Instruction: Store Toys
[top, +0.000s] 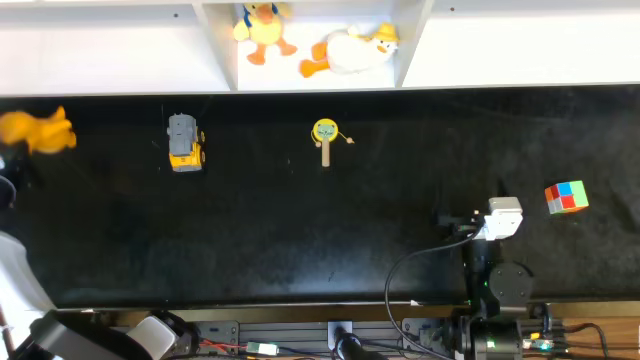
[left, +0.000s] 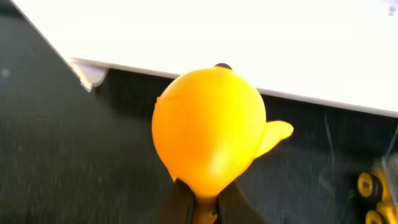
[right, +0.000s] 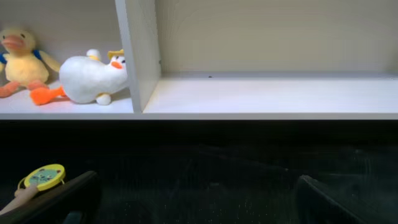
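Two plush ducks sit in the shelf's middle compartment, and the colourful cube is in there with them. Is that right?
Not quite. The yellow plush duck and the white plush duck do sit in the shelf's middle compartment, but the colourful cube is not with them: it lies on the black table, far to the right. The top view shows this.

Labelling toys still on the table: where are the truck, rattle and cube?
truck (top: 185, 145), top view, middle of its body.
rattle (top: 325, 130), top view, its round head.
cube (top: 566, 197), top view, its middle.

Yellow toy (left: 208, 130), white shelf (left: 249, 31).
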